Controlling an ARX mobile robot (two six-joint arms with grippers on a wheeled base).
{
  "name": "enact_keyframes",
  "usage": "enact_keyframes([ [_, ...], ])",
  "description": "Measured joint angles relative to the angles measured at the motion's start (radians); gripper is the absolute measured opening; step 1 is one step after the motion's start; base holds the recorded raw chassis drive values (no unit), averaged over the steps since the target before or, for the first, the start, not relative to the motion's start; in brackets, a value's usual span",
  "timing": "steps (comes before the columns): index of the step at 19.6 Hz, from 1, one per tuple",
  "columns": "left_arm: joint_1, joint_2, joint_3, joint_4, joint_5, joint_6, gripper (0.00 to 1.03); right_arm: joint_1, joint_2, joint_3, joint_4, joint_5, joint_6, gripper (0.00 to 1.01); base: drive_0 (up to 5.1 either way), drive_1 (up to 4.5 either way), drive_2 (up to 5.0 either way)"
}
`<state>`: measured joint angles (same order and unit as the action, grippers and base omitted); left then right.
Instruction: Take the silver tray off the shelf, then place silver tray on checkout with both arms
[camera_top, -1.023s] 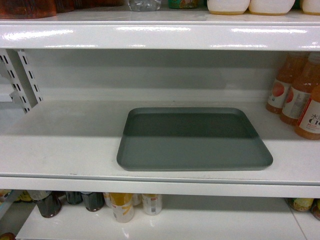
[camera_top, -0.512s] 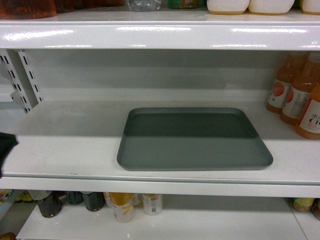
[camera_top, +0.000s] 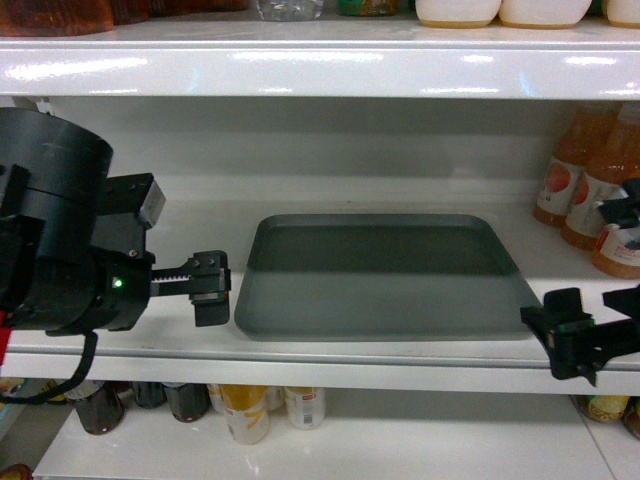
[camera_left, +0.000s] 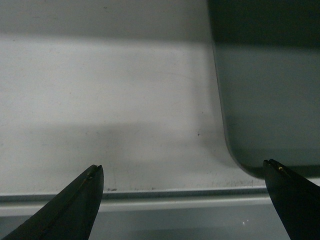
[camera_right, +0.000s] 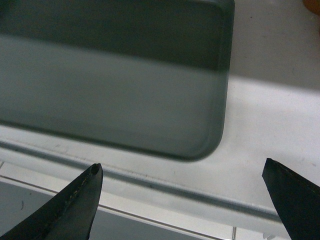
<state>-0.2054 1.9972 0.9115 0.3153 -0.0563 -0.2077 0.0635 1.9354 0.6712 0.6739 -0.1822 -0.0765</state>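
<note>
head view: silver tray (camera_top: 385, 277) lies flat on the shelf (camera_top: 120, 300), not yet lifted; left gripper (camera_top: 211, 289) at its 9 o'clock, right gripper (camera_top: 570, 335) at 4 o'clock. wrist views: both pincers spread wide, holding nothing; tray matte grey-green, low-rimmed. checkout unseen.

left gripper (camera_top: 211, 288) – right gripper (camera_top: 570, 345), both agape (empty)

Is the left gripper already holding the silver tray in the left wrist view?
No: the left gripper is open, its fingertips wide apart at the shelf front, clear of the silver tray.
</note>
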Motion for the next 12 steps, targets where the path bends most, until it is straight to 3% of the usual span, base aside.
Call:
enact_keyframes([
  [5,-0.039,0.145,0.194,-0.08,-0.026,-0.026,0.98,0.002,0.201,0.273,-0.099,0.043,0.005,0.98,0.0,0.0,0.0],
  [9,-0.034,0.234,0.322,-0.173,-0.042,-0.046,0.98,0.003,0.319,0.472,-0.211,0.074,0.022,0.98,0.0,0.0,0.0],
  [12,-0.028,0.308,0.424,-0.241,-0.043,-0.055,0.98,0.003,0.403,0.622,-0.288,0.125,0.027,0.98,0.0,0.0,0.0],
])
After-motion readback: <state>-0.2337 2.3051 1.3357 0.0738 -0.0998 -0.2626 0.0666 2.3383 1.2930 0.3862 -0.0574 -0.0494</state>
